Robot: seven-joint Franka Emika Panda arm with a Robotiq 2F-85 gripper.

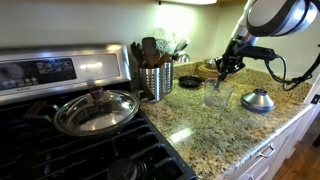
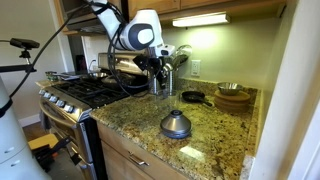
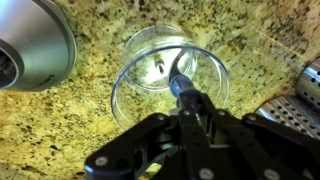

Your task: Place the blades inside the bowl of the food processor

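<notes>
The clear bowl of the food processor (image 3: 150,75) stands on the granite counter and shows in both exterior views (image 1: 218,96) (image 2: 159,86). My gripper (image 3: 186,102) is directly above it, shut on the grey-blue stem of the blades (image 3: 180,82). The stem points down into the bowl's mouth, with a thin curved blade showing at its tip. In both exterior views the gripper (image 1: 229,68) (image 2: 158,66) hangs just over the bowl's rim. How deep the blades reach into the bowl is unclear.
A silver dome-shaped object (image 1: 258,100) (image 2: 176,124) (image 3: 30,45) sits near the bowl. A perforated steel utensil canister (image 1: 155,80) (image 3: 305,85) stands beside the stove, which carries a lidded pan (image 1: 97,110). A brown dish (image 2: 233,96) and a small black pan (image 2: 192,97) are by the wall.
</notes>
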